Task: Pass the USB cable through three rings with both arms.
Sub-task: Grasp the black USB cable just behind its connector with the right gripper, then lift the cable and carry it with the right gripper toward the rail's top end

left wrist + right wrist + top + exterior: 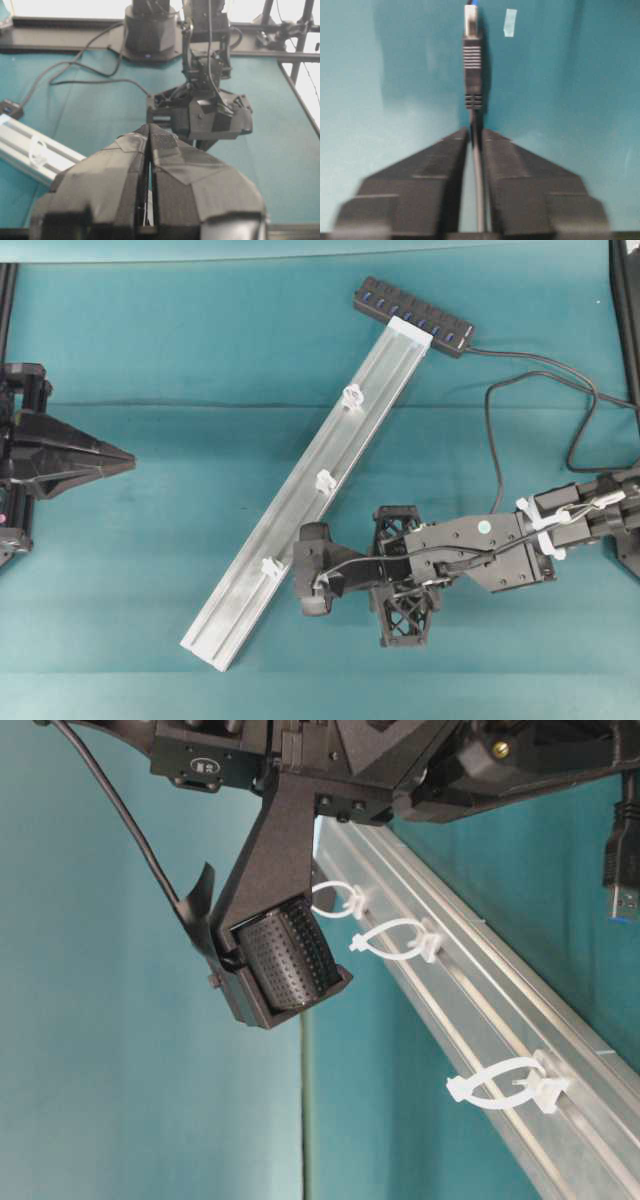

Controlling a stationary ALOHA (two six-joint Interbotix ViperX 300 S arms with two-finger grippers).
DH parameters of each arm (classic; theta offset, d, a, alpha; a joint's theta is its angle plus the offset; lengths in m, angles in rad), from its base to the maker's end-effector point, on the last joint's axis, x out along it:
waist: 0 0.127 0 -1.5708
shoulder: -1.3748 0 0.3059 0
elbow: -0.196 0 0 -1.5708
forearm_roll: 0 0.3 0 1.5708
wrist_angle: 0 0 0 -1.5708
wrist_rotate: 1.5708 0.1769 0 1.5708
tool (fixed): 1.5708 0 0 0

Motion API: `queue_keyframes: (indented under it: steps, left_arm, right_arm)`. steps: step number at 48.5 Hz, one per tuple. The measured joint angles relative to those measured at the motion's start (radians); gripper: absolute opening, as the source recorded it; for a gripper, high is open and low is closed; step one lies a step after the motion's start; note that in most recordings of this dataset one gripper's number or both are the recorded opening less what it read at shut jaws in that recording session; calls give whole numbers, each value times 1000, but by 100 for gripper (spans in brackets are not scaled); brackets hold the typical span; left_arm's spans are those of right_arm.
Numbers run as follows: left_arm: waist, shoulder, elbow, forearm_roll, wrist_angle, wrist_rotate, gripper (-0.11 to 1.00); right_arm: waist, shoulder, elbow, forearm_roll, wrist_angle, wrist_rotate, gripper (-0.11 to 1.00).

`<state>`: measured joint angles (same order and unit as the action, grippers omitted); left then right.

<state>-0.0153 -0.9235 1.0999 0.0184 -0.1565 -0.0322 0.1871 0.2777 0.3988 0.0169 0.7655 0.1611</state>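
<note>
One thin black USB cable [472, 75], ribbed plug, silver tip.

Black arms [500, 552], white cable ties [538, 525]

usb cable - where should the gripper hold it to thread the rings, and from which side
Grip the thin cord just behind the ribbed plug of the USB cable, coming from the cord end, as the right gripper does. That leaves the stiff plug sticking straight out ahead of the fingertips to lead through the rings.
</note>
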Motion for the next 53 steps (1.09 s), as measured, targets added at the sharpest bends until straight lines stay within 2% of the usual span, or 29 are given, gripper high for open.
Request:
queue_keyframes:
  steps: [47, 53]
  left_arm:
    - [0, 0, 0, 0, 0, 0, -1]
    - [2, 0, 0, 0, 0, 0, -1]
  right_arm:
    - [-3, 3, -3, 2, 12, -2, 11]
    - [-3, 2, -8, 3, 25, -21, 11]
